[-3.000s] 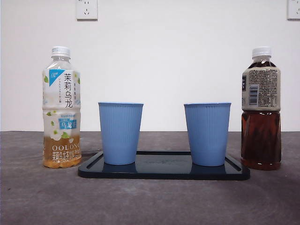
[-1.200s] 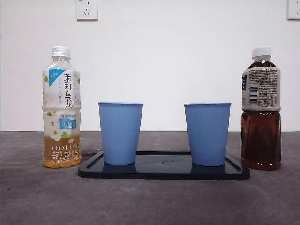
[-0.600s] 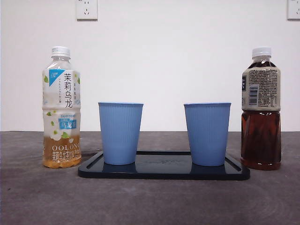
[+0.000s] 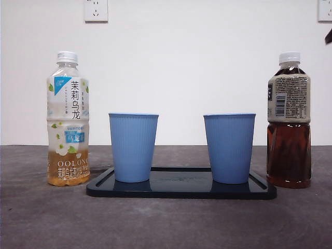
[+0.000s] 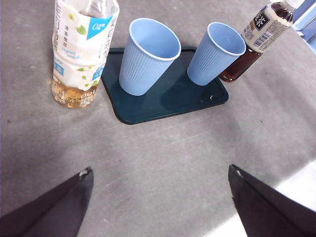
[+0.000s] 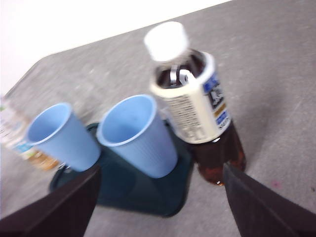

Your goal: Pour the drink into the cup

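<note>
"OOLONG" bottle (image 4: 68, 118) left of tray (image 4: 181, 190); both grippers' fingers wide apart, empty-handed.

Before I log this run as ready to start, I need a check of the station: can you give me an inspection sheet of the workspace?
Surface: grey table, no spills seen.
Job's things: oolong bottle, capped, upright, beside the tray; dark tea bottle, capped, upright, at the tray's other end; two blue cups upright on the tray, both look empty in the left wrist view.
Clutter: nothing seen.
Grippers: left gripper open, above the table, back from the tray; right gripper open, near the dark tea bottle, holding nothing.
Cables: nothing seen.
Surroundings: white wall with two sockets.
</note>
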You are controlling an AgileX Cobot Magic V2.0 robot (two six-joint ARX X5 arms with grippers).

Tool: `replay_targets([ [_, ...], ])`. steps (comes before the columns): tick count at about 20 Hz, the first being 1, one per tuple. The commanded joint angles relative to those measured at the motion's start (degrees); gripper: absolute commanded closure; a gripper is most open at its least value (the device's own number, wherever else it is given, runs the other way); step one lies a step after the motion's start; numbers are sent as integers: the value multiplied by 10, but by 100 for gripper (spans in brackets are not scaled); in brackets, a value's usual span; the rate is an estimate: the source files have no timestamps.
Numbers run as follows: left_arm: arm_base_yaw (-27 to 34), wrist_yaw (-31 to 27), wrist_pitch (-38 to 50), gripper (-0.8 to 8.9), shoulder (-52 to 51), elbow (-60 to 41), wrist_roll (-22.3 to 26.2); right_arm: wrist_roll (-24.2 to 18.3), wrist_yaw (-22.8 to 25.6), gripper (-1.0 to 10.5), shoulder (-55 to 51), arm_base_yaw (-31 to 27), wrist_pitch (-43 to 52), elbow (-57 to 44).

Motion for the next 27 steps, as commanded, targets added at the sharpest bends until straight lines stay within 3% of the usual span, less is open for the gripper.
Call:
replay_targets([
  [1,-1,3,6,372,1,11,7,17,5,554,16,7,43,-20],
  [9,-1,3,11,372,1,11,7,10,55,553,84,41,134,-73],
  [16,-1,3,15,372,1,11,7,-34,109,553,179,73,236,-84],
  [27,-1,3,26,373,1,11,7,-57,123,541,376,76,453,-84],
])
